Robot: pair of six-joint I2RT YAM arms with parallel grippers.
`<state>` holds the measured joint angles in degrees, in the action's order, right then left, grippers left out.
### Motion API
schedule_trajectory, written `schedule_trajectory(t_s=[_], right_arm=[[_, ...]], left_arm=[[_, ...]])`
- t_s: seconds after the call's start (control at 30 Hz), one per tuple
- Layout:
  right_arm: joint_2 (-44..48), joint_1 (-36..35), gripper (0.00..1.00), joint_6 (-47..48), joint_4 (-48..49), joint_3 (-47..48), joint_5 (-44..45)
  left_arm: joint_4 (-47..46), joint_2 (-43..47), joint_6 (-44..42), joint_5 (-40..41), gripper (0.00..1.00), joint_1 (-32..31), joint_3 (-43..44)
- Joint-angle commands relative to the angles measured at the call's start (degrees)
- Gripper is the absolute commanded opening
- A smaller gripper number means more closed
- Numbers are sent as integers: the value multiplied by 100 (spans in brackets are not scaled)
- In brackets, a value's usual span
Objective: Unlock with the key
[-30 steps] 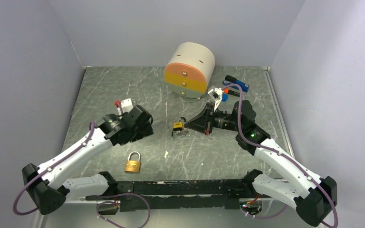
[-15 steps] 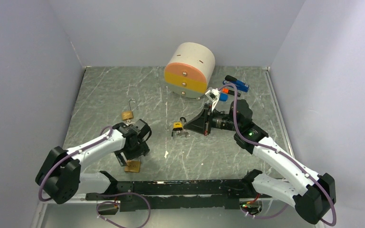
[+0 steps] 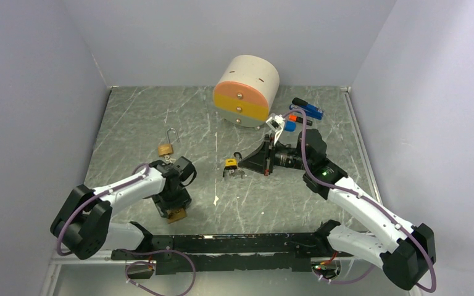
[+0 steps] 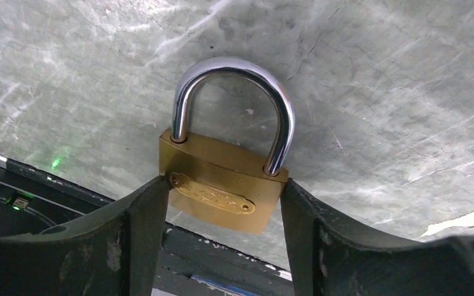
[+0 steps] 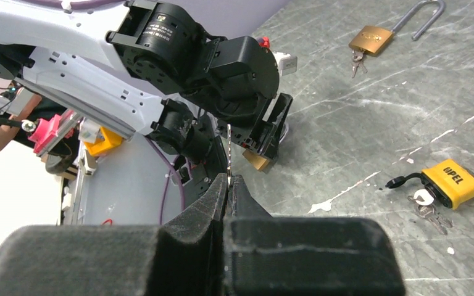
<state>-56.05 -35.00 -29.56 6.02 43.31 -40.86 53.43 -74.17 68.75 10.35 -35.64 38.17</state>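
padlock (image 4: pixel 221 198) front-left, within left gripper (image 4: pixel 223 184) | 2nd padlock (image 3: pixel 166 148) behind | drawers (image 3: pixel 247 89) back-centre

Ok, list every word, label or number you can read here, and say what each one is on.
"OPEL": on the yellow padlock, seen from the right wrist.
Engraved plate on the near brass padlock: lettering too small to read.
White print on a black joint of the left arm: too blurred to read.
Nothing else shows readable text.
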Motion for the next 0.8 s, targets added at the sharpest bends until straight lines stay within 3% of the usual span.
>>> schedule_trajectory(t_s=[0.0, 0.13, 0.27, 0.43, 0.47, 0.6, 0.77], right_arm=[[-28, 16, 0, 115, 80, 33, 52], [3, 13, 0, 164, 22, 37, 97], [63, 25, 0, 248, -83, 32, 184], [86, 20, 0, 282, -114, 2, 236], [81, 23, 0, 284, -118, 2, 237], [66, 24, 0, 291, -100, -6, 204], [33, 26, 0, 251, -40, -24, 149]], left_arm=[[-420, -282, 618, -507, 67, -5, 271], [-316, -382, 837, -304, 77, -4, 573], [122, -382, 867, 135, 93, -4, 804], [260, -194, 925, 301, 94, 3, 684], [245, -166, 892, 329, 92, -4, 667], [-155, -43, 433, 372, 68, -3, 750], [-156, -206, 359, 652, 54, 5, 855]])
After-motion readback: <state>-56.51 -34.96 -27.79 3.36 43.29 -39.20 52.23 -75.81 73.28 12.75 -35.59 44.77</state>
